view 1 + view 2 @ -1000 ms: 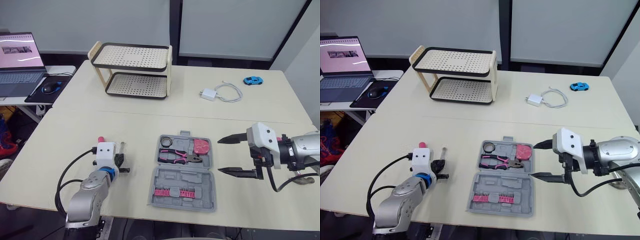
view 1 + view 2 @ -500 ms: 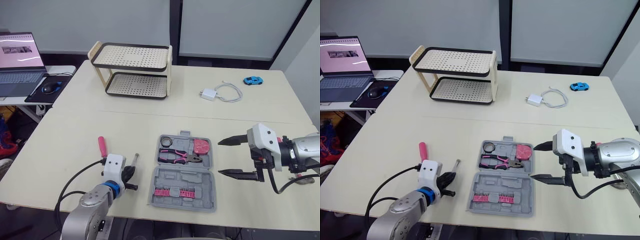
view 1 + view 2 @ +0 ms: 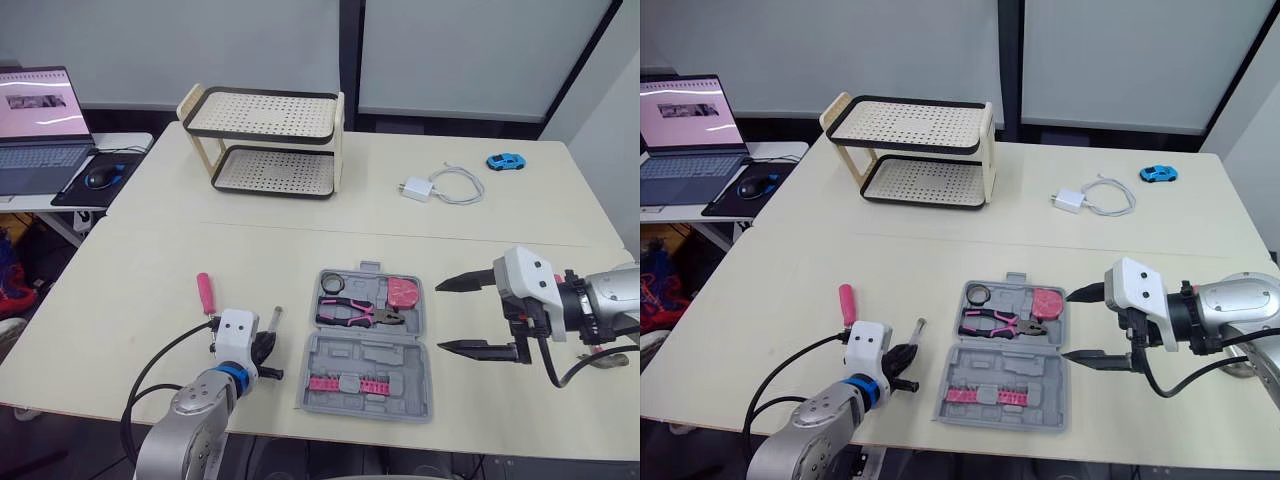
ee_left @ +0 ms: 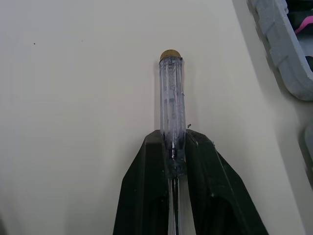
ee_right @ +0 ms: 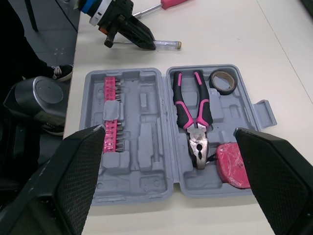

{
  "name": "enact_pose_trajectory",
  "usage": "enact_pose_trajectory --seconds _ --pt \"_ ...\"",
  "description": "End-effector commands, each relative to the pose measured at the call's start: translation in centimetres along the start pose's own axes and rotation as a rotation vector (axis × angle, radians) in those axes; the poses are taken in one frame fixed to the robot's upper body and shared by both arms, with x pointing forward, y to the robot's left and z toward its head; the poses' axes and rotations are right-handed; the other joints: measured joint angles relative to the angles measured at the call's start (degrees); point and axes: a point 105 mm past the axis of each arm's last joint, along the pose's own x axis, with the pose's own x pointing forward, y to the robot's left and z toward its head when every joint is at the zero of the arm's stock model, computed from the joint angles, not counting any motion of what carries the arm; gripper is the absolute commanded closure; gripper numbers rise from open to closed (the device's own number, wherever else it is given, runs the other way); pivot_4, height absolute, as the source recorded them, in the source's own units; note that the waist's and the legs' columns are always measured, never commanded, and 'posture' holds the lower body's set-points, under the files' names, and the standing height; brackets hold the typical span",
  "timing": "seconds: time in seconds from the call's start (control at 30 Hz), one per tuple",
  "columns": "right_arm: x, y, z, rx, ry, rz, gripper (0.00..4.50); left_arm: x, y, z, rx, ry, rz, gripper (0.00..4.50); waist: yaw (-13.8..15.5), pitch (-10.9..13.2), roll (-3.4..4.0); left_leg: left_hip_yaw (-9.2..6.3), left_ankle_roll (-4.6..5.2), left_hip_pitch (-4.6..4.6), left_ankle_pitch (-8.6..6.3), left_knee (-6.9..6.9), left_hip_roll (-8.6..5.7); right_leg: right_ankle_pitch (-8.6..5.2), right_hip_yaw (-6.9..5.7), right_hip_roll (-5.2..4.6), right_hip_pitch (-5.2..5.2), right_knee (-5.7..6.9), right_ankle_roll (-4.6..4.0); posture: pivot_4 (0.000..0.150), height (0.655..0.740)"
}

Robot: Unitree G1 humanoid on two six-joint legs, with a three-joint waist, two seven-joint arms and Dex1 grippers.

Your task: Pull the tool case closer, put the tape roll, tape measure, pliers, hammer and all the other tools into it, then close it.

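Observation:
The grey tool case (image 3: 330,400) lies open near the table's front edge. It holds a tape roll (image 3: 333,284), pink-handled pliers (image 3: 358,315), a pink tape measure (image 3: 403,294) and a row of pink bits (image 3: 345,384). Just left of the case, my left gripper (image 3: 265,345) is shut on a clear-handled screwdriver (image 4: 172,112) that lies low over the table. A pink-handled tool (image 3: 205,292) rests on the table further left. My right gripper (image 3: 450,315) stands open beside the case's right edge, holding nothing.
A two-tier perforated rack (image 3: 268,140) stands at the back. A white charger with cable (image 3: 440,186) and a blue toy car (image 3: 506,160) lie at the back right. A laptop (image 3: 38,125) and mouse (image 3: 100,176) sit on a side desk at left.
My left gripper has moved right and nearer the front edge with the clear screwdriver, uncovering the pink-handled tool. The right arm has barely moved.

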Motion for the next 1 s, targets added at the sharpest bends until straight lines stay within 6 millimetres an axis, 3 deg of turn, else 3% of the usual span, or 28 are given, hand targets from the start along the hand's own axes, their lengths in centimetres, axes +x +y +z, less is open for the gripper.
enact_pose_trajectory --seconds 0.03,0.33,0.5,0.63,0.83,1.0 --pt "-0.6 0.0 0.7 -0.026 -0.002 -0.010 0.00 -0.1 0.7 -0.4 -0.004 0.017 0.027 3.05 0.0 0.0 0.00 0.00 0.00 0.00 0.00 0.00 0.00 0.00 0.00 0.00 0.00 0.00 0.00 0.150 0.7350" --pt "-0.9 -0.2 0.8 -0.031 0.000 -0.031 0.00 -1.7 0.7 1.2 0.046 -0.051 0.019 0.50 -0.2 0.0 -0.03 0.01 0.00 -0.04 0.00 -0.03 0.01 0.00 0.01 0.00 -0.05 0.00 0.00 0.150 0.7350" --pt "-0.9 -0.4 1.1 -0.041 -0.012 -0.046 0.00 -3.1 1.3 3.1 0.092 -0.125 -0.028 0.50 -0.1 0.0 -0.07 -0.02 0.00 -0.08 0.00 -0.03 0.01 0.00 -0.01 0.00 -0.09 0.00 0.00 0.150 0.7350" --pt "-0.7 -0.3 1.6 -0.050 -0.035 -0.062 0.00 -4.6 2.2 5.0 0.250 -0.168 -0.170 0.50 -0.1 0.1 -0.09 0.00 -0.01 -0.09 -0.01 -0.04 0.01 0.00 -0.01 0.00 -0.11 -0.01 0.00 0.150 0.7350" --pt "0.2 0.1 2.2 -0.077 -0.077 -0.098 0.00 -4.5 5.5 8.4 0.747 -0.146 -0.503 0.50 0.0 0.1 -0.02 0.00 -0.10 -0.11 0.05 -0.08 0.03 -0.05 -0.06 0.04 -0.17 -0.03 -0.09 0.150 0.7350" --pt "0.7 0.4 2.3 -0.091 -0.088 -0.115 0.00 -4.2 5.9 10.0 1.155 -0.130 -0.752 0.50 -0.1 0.1 -0.07 0.03 -0.12 -0.41 0.06 -0.07 0.00 0.02 -0.05 -0.01 -0.34 -0.21 0.02 0.150 0.7350"
